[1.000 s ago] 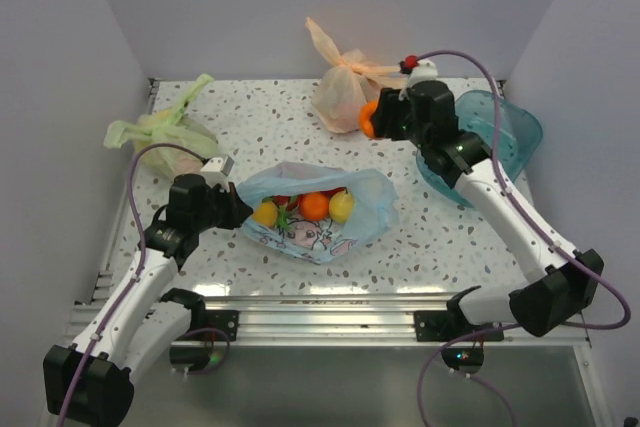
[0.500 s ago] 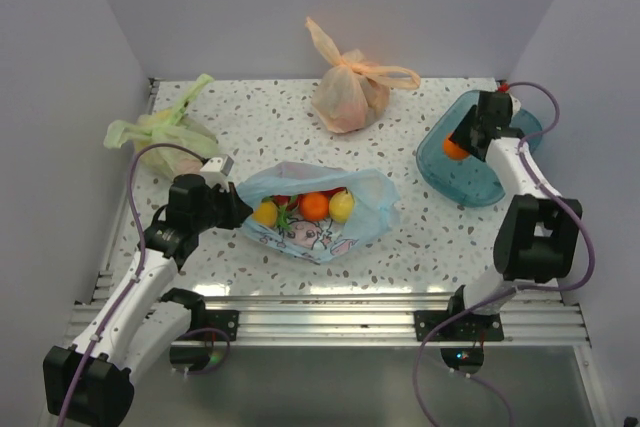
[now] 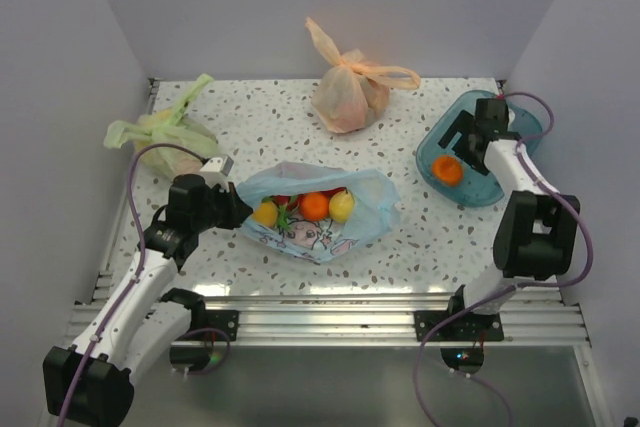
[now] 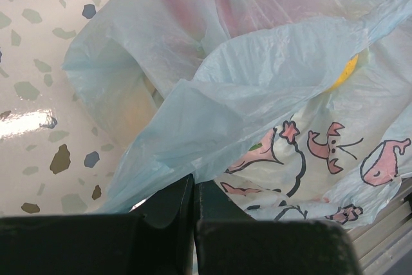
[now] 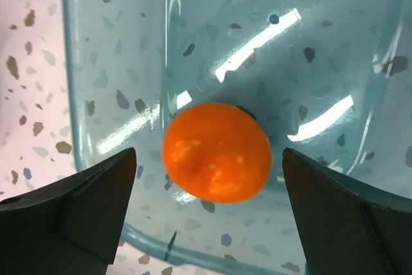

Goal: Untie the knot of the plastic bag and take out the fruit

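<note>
Your left gripper (image 4: 193, 191) pinches the thin light-blue plastic bag (image 4: 257, 75), fruit (image 4: 349, 72) mostly veiled; right gripper (image 5: 209, 154) gapes above one round orange fruit (image 5: 217, 159), three o'clock.

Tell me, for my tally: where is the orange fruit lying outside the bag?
Top view, right side: the orange fruit lies in the teal bowl, beneath the right arm's open fingers, apart from them.
</note>
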### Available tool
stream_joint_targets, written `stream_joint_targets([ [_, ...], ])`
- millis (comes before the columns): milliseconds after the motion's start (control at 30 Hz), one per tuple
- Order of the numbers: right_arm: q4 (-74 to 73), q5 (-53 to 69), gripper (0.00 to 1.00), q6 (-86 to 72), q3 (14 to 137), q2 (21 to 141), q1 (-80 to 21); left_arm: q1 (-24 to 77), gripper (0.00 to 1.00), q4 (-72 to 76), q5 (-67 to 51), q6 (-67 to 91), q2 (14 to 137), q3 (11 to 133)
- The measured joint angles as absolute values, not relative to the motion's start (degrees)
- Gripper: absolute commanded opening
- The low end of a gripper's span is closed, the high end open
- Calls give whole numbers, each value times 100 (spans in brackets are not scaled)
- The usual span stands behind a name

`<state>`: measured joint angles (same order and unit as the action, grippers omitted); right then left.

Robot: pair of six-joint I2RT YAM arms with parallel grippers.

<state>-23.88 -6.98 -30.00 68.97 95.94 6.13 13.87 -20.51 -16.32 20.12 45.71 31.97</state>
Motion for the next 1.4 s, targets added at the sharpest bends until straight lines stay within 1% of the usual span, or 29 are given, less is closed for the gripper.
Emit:
stream_joint_targets([
  [133, -2552, -823, 99, -2825, 6899, 8849, 545, 1387, 0, -2051, -1632, 2012, 4571, 3197],
  [233, -2604, -823, 99, -2521, 6943, 8200, 189, 1387, 0, -2051, -1632, 2012, 4571, 3197],
  [300, -2626, -829, 99, -2246, 7057, 7870, -355, 1387, 0, -2051, -1632, 2012, 4574, 3197],
  [433, -2624, -718, 97, -1734, 7411, 7526, -1859, 1387, 0, -2051, -1632, 2012, 4574, 3197],
  [567, -2659, -631, 96, -1446, 7601, 7459, -3264, 1387, 0, -2051, -1629, 2012, 4576, 3197],
  [700, -2762, -548, 96, -1273, 7660, 7526, -4342, 1387, 1, -2053, -1627, 2012, 4574, 3197],
  [900, -2742, -272, 95, -1236, 7640, 8259, -5572, 1387, 1, -2051, -1612, 2014, 4574, 3197],
  [1000, -2635, -270, 93, -1310, 7216, 8543, -5778, 1387, 1, -2053, -1601, 2014, 4574, 3197],
  [1133, -2659, -864, 92, -1463, 6687, 8809, -5730, 1387, 1, -2053, -1599, 2014, 4574, 3197],
  [1300, -2451, -1577, 91, -1715, 6412, 8888, -5441, 1387, 0, -2053, -1599, 2014, 4576, 3197],
  [1400, -2226, -1750, 90, -1835, 6278, 8888, -5118, 1387, 1, -2053, -1599, 2014, 4576, 3197],
])
